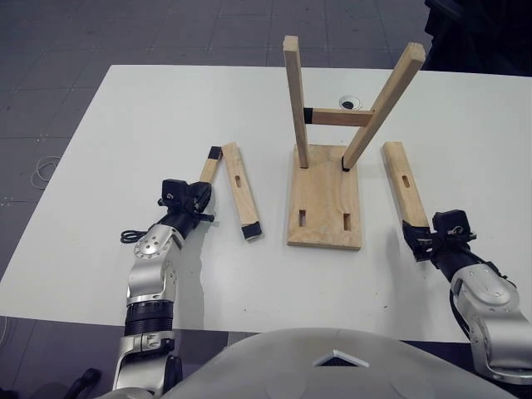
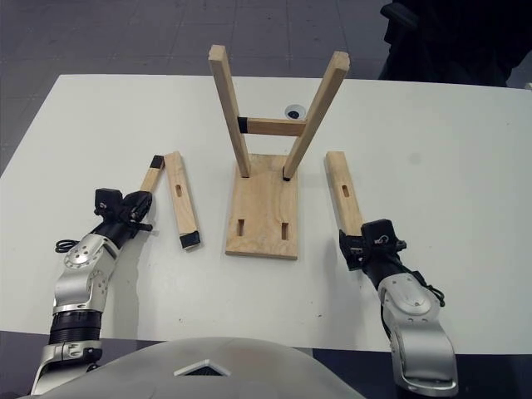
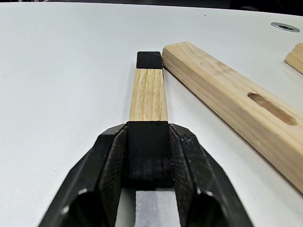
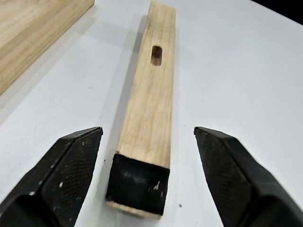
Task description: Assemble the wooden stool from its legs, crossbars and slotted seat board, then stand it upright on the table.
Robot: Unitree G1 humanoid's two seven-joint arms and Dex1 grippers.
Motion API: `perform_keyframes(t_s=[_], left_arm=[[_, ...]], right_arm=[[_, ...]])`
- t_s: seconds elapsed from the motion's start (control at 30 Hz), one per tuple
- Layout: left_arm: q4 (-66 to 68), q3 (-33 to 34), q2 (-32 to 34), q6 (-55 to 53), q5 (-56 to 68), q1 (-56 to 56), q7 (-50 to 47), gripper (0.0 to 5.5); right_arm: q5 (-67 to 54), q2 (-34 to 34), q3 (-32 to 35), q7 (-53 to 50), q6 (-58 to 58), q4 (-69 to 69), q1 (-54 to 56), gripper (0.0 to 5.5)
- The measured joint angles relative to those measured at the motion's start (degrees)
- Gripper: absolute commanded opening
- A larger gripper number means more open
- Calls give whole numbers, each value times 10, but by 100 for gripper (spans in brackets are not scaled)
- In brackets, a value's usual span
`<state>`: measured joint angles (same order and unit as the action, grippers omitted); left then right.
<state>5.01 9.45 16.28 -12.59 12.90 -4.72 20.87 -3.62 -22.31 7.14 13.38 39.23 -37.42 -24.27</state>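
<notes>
Wooden seat (image 1: 324, 199), mid-worktop (image 1: 125, 125), holds two legs (image 1: 297, 100) and a crossbar (image 1: 341, 117) (half done, I judge). The left pincer (image 3: 147, 135) pinches the second crossbar (image 3: 148, 94); the right pincer (image 4: 147, 133) gapes around a loose leg (image 4: 149, 90).

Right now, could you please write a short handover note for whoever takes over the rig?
Left gripper: shut on the black end of the loose crossbar, which lies on the table.
Right gripper: open, straddling the black end of the right loose leg, not gripping.
Done: seat board lies flat; two legs stand in its far slots, joined by the fitted crossbar.
Left: fit the left loose leg, right loose leg and loose crossbar at the near slots, then stand the stool upright.
</notes>
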Motion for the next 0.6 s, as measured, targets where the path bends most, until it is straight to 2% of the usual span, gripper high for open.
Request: perform_keyframes(t_s=[0.2,0.33,0.5,0.6], left_arm=[[-153,68,20,-30,47,38,-36,131],[-247,80,32,-84,109,81,-38,131],[-350,80,31,-186,320,134,-3,131],[-374,82,55,-235,414,135,22,131]], right_arm=[[10,-3,26,-25,-16,-52,116,353],[-14,7,28,-25,1,-50,194,353],[-169,53,90,19,48,28,320,353],[-269,56,122,61,92,96,388,353]])
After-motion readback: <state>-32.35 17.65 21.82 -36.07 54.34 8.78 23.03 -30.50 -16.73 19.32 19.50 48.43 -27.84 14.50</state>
